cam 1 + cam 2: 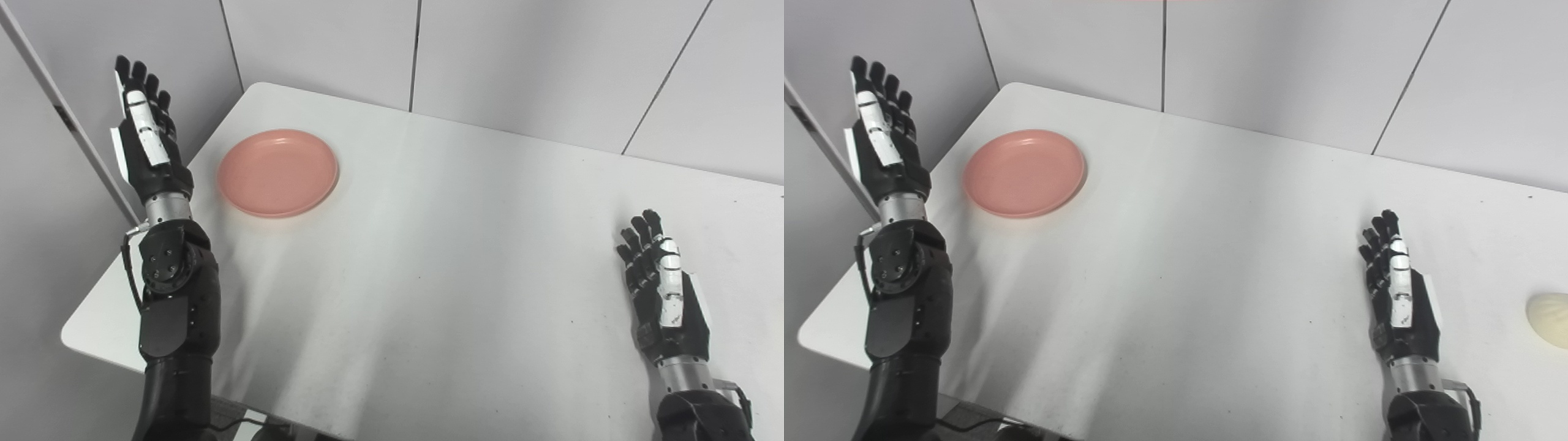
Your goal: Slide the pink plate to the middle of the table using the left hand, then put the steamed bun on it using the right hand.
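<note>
Nothing of the task looks done yet, as we judge it: the pink plate [278, 172] sits near the table's [429, 257] far left corner, not its middle, and carries nothing. Our left hand [144, 131] is raised, fingers straight and spread, holding nothing; the plate lies just beside it, toward the table's middle, untouched. Our right hand [1398, 294] is spread and empty over the near right side; the steamed bun [1549, 318] lies near it, out on its outer side.
</note>
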Robot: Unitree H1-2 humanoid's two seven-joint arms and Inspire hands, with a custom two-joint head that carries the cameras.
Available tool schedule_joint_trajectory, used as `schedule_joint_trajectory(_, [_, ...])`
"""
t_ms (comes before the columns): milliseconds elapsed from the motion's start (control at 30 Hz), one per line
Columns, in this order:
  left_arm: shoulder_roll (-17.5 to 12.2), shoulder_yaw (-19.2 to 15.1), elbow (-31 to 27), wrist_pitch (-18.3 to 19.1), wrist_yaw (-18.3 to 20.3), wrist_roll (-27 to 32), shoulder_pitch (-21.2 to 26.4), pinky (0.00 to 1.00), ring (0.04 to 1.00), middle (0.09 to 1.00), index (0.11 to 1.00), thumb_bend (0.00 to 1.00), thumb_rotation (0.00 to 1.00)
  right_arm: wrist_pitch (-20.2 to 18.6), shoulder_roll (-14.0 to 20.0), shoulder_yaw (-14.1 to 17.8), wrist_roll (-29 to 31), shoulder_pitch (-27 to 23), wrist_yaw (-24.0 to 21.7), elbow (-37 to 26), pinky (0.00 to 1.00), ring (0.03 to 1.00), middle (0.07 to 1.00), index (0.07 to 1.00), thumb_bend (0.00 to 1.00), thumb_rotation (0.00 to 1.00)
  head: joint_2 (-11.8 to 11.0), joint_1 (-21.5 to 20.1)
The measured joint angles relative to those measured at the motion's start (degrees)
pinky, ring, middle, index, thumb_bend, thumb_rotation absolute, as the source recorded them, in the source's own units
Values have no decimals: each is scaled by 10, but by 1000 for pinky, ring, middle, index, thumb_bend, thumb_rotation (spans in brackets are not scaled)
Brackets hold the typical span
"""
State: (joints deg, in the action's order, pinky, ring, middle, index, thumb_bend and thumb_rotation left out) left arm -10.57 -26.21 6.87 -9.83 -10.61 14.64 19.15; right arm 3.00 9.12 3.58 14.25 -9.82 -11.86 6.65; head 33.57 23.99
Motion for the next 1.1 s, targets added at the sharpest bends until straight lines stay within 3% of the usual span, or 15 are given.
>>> schedule_joint_trajectory(333, [-14, 2, 54, -10, 10, 26, 0, 1000, 1000, 1000, 1000, 452, 1000, 0, 1, 0, 1, 1, -4, 0, 1000, 1000, 1000, 1000, 155, 1000, 0, -1])
schedule_joint_trajectory(1100, [-16, 6, 114, -3, 2, 36, 3, 1000, 1000, 1000, 1000, 420, 1000, 0, 0, 1, -6, 4, -5, -5, 1000, 1000, 1000, 1000, 161, 1000, 4, -2])
